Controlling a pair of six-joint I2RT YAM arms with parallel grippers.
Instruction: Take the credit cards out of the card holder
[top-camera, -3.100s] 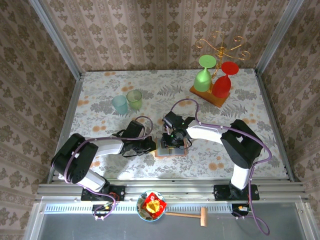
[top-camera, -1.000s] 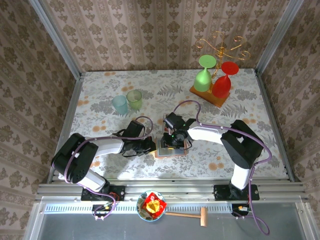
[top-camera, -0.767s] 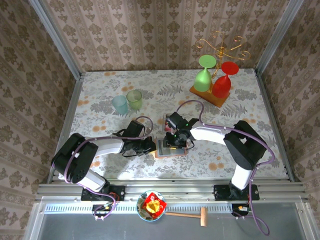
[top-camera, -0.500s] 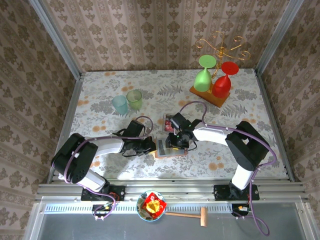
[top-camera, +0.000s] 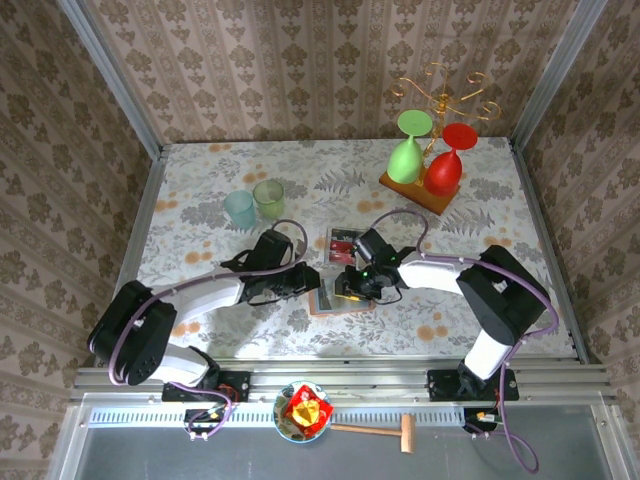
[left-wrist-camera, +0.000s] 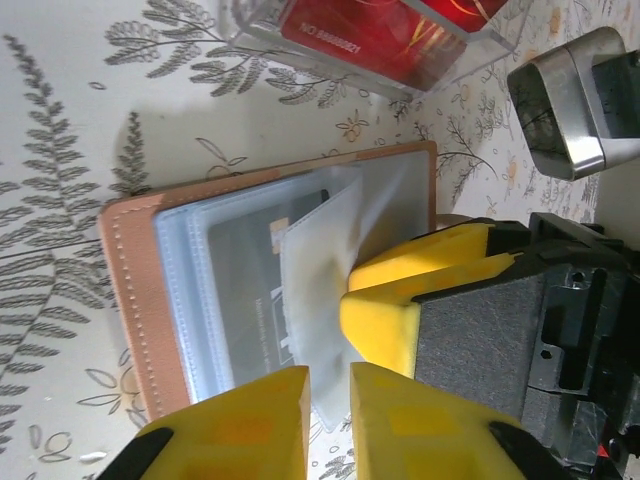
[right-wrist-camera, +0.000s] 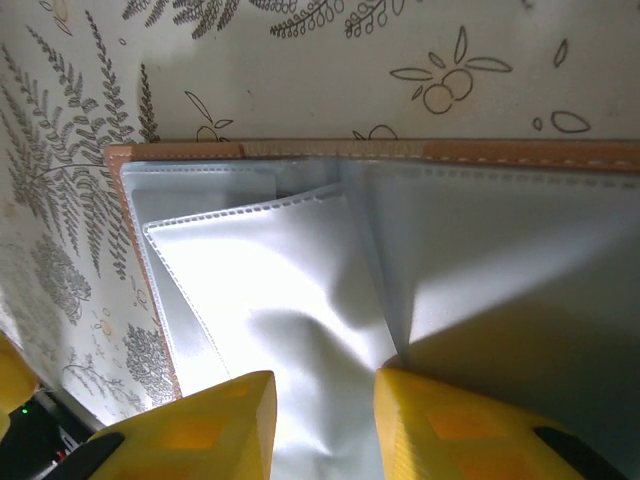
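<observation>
Left wrist: credit cards (left-wrist-camera: 380, 38) lie in a clear tray (left-wrist-camera: 325, 72) near the open card holder (left-wrist-camera: 130, 290); left gripper (left-wrist-camera: 330, 390) barely parted.

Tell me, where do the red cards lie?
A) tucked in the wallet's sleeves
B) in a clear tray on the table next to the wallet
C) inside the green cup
B: the red cards sit in a clear tray on the table, beside the open wallet.
</observation>
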